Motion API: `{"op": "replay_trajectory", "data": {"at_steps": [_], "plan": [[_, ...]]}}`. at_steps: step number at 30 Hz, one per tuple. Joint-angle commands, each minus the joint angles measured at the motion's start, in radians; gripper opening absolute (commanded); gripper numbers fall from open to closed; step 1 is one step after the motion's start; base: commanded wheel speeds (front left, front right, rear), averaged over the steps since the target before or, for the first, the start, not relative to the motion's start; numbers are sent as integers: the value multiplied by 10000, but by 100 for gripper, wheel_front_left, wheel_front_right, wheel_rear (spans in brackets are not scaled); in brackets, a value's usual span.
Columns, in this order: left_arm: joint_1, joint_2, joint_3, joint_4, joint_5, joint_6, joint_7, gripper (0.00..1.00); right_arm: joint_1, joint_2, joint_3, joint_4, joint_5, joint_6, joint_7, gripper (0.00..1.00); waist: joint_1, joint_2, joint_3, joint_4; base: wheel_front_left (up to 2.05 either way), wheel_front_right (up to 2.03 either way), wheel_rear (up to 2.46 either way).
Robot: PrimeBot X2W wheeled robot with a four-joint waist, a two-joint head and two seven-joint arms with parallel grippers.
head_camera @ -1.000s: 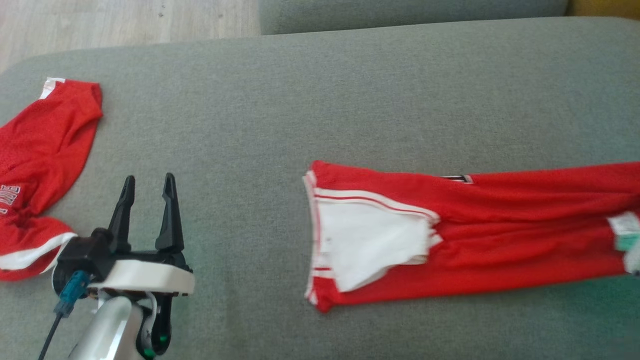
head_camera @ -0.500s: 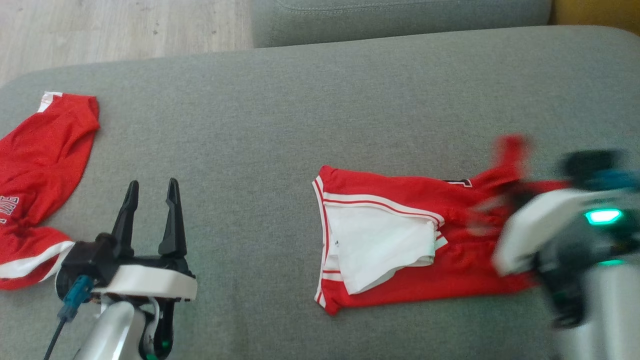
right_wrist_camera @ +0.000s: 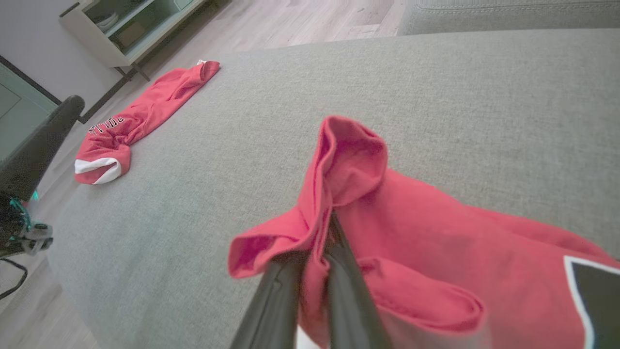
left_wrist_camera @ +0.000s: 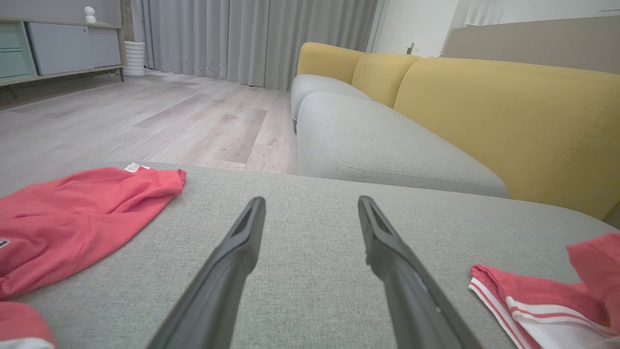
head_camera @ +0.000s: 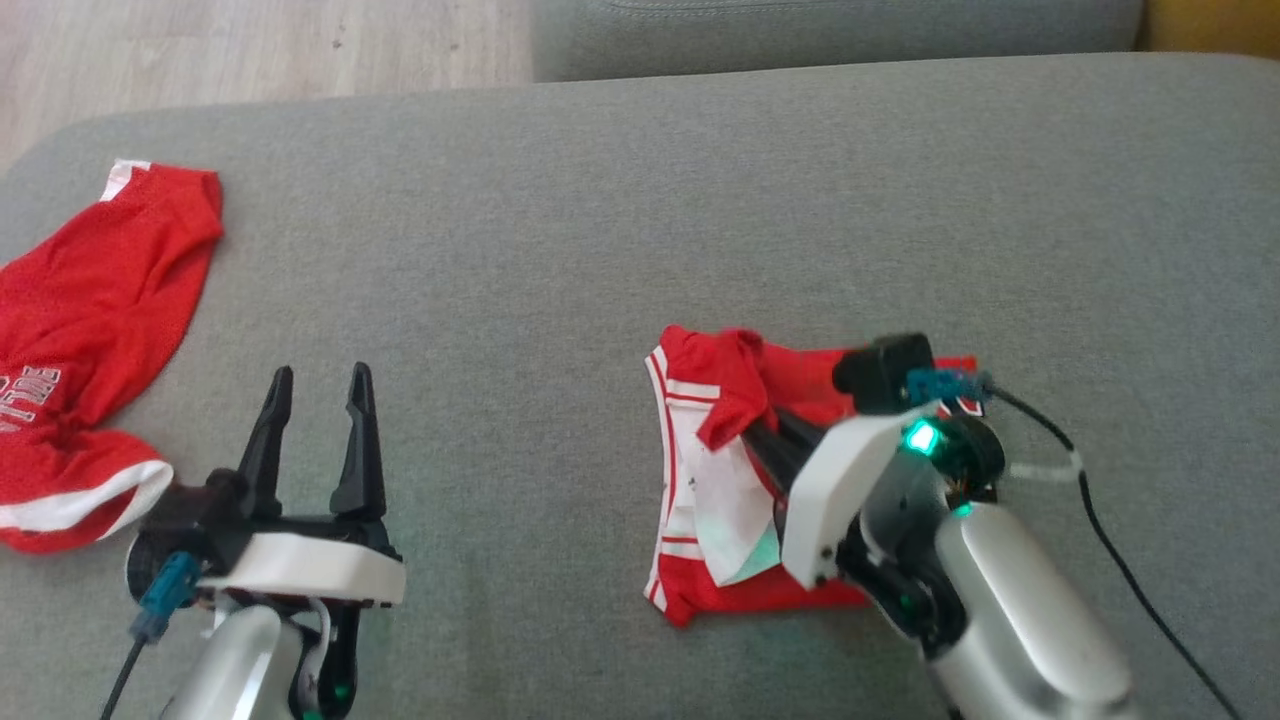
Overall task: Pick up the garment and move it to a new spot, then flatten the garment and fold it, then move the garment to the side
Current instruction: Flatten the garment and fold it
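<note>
Red and white, the garment [head_camera: 715, 490] lies bunched near the cushion's [head_camera: 560, 250] front edge, right of centre; our right gripper [head_camera: 752, 425] pinches a red fold of it. Our left gripper [head_camera: 318, 385] hangs wide near a red shirt [head_camera: 90, 320] at the left edge.

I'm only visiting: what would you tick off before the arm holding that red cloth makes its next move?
1. Right gripper shut on the shorts: ok.
2. Lifted fold lying flat: not ok, it is bunched.
3. Left gripper open, empty, apart from the shorts: ok.
4. Jersey apart from the shorts: ok.
5. Shorts' part under the right arm smooth: cannot tell, hidden.
</note>
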Motion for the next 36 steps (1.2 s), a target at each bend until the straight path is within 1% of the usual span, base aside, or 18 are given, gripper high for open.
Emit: {"op": "replay_trajectory", "data": {"at_steps": [1,3,4,5,8,10,13,16,18,20,23,24,25,26,27,30,33,36], "plan": [[-420,110,313,-197,35,-10,-90,100,-709,8,295,174,189,67,-394,0,0,0,31,81,0,0,0],[-429,95,293,-166,30,-17,-90,100,-843,8,378,473,260,67,-487,0,0,0,31,110,0,0,0],[-437,79,270,-138,27,-27,-90,100,-943,8,486,766,303,67,-483,64,0,0,31,140,0,0,0],[-446,65,250,-113,24,-37,-90,100,-1026,8,594,964,446,67,-535,100,0,0,29,165,0,0,0],[-439,60,250,-51,-9,-53,-90,100,-1092,8,925,1251,1217,67,-609,100,0,0,0,181,0,0,0],[-408,75,278,-19,-37,-51,-91,100,-1023,8,1043,1077,1985,67,-704,100,0,0,-49,166,0,0,0],[-332,119,345,-11,-73,-30,-92,100,-769,8,1024,290,3185,67,-824,100,0,0,-154,99,0,0,0],[-212,185,438,-50,-101,16,-93,100,-410,8,268,-765,3369,67,-1042,100,0,0,-273,-26,0,0,0],[-135,223,484,-111,-103,43,-93,100,-73,8,-706,-1388,2755,67,-1127,100,0,0,-335,-104,0,0,0],[-62,261,523,-188,-97,66,-94,100,293,8,-1847,-1904,1683,67,-1136,100,0,0,-377,-181,0,0,0],[4,298,557,-302,-88,93,-94,100,785,-67,-3080,-2241,-198,67,-1009,100,0,0,-385,-260,0,0,0],[0,316,541,-351,-73,94,-94,100,1066,-207,-3338,-2091,-1118,67,-945,100,0,0,-359,-290,0,0,0],[-9,328,529,-362,-65,93,-94,100,1159,-235,-3336,-1922,-1438,67,-956,75,0,0,-347,-306,0,0,0],[-24,338,518,-366,-59,94,-93,100,1214,-277,-3222,-1713,-1745,67,-1001,9,0,0,-337,-316,0,0,0],[-41,353,501,-364,-49,89,-83,100,1252,-320,-3045,-1433,-2030,67,-1010,0,0,0,-326,-325,0,0,0],[-102,388,463,-356,-35,87,-49,100,1124,-348,-2237,-523,-2744,67,-1187,0,0,0,-278,-329,0,0,0],[-143,401,421,-341,-32,90,-18,100,886,-220,-1315,449,-2975,67,-1350,0,0,0,-250,-309,0,0,0],[-165,380,355,-313,-36,84,7,100,722,-87,-57,1086,-2245,67,-1345,0,0,0,-260,-218,0,0,0]]}}
